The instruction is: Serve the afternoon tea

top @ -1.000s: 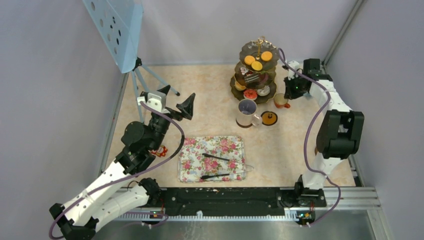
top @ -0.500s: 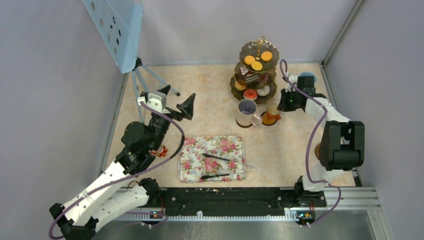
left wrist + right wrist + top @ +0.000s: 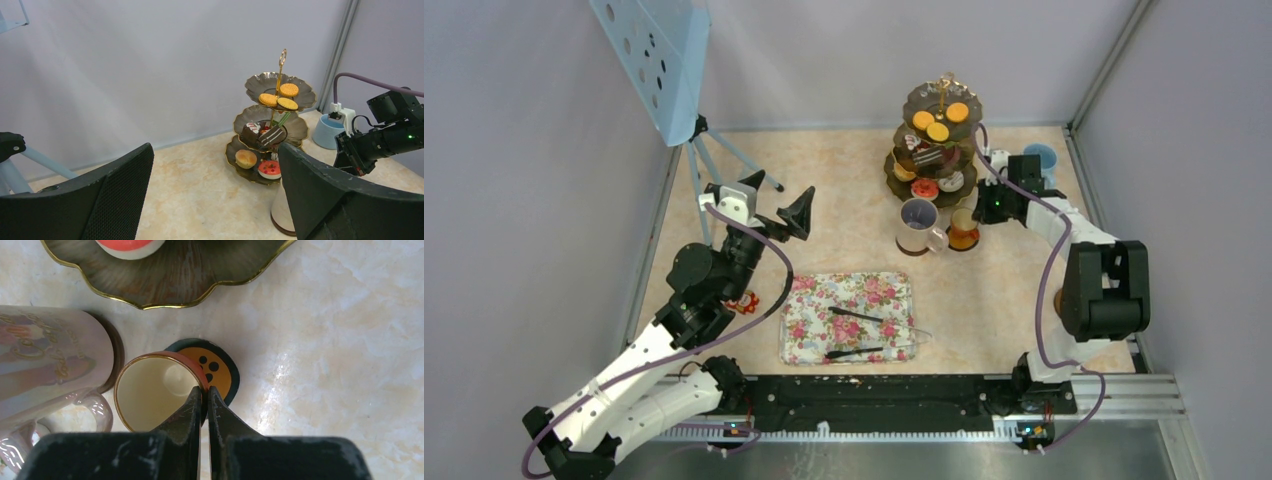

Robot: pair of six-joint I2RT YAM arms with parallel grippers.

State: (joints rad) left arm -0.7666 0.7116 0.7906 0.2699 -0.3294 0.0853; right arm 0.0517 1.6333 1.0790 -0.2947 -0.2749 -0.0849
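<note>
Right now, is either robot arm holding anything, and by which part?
The right gripper holds the small orange-brown cup by its rim, one finger inside and one outside. The left gripper is open and empty.

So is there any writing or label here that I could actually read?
Gold script on the pale mug: lettering is there, but too blurred and slanted to read.
Orange coaster, partly hidden by the small cup: only black dots, no words.
Nothing else shows any text.
</note>
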